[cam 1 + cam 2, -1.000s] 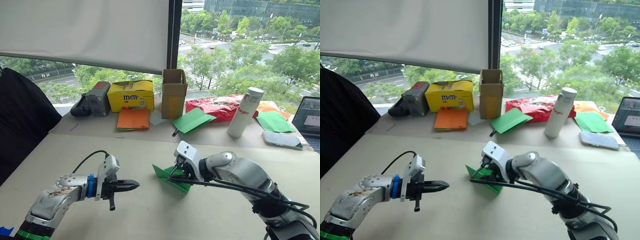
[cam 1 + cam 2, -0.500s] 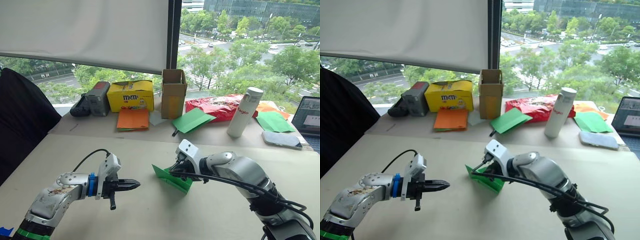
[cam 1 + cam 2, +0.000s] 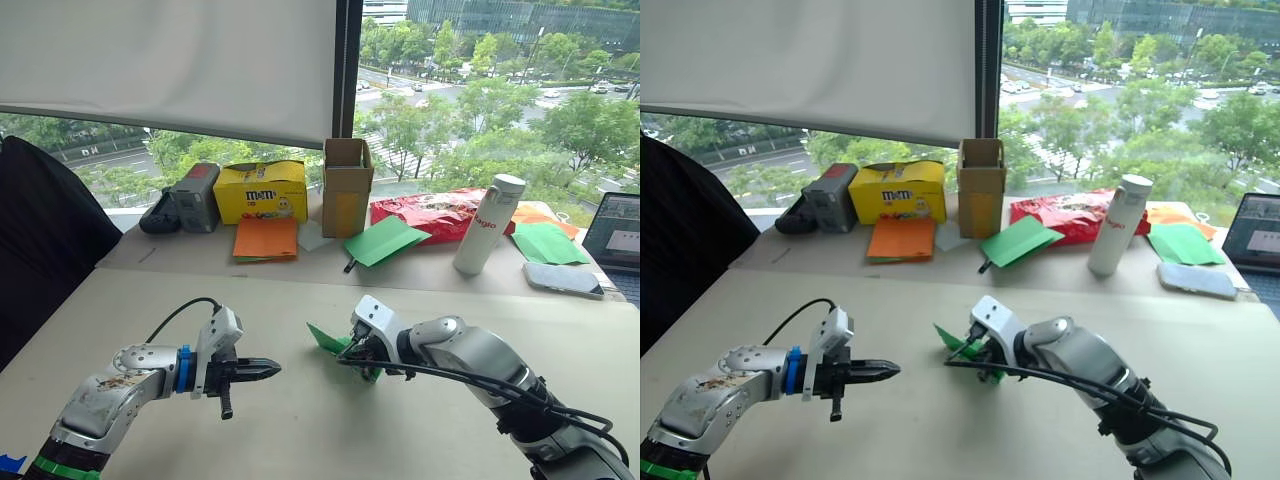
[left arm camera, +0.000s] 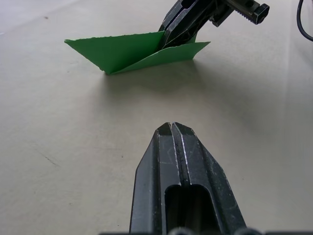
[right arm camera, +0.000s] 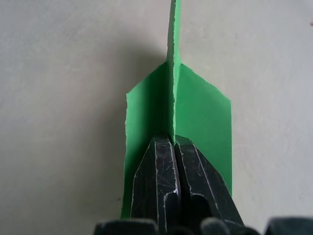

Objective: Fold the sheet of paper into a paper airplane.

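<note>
Down comes the right gripper (image 3: 352, 352), lower than a second ago and closer to the surface (image 3: 300, 420), and it closes on the paper airplane (image 4: 132, 51), now showing less green beside the arm. Its black fingers (image 5: 168, 191) are pressed together on an upright fold of the green paper, with a flap spreading to each side below the pinch. Seen from the left wrist, the plane sits on the beige surface as a shallow V, its pointed tip facing away from the right gripper. Over on the left, the left gripper (image 3: 262, 369) hangs just above the surface in the same spot as before, fingers closed on nothing, aimed toward the plane but well apart from it. Behind, orange paper sheets (image 3: 267, 238) lie by the window.
</note>
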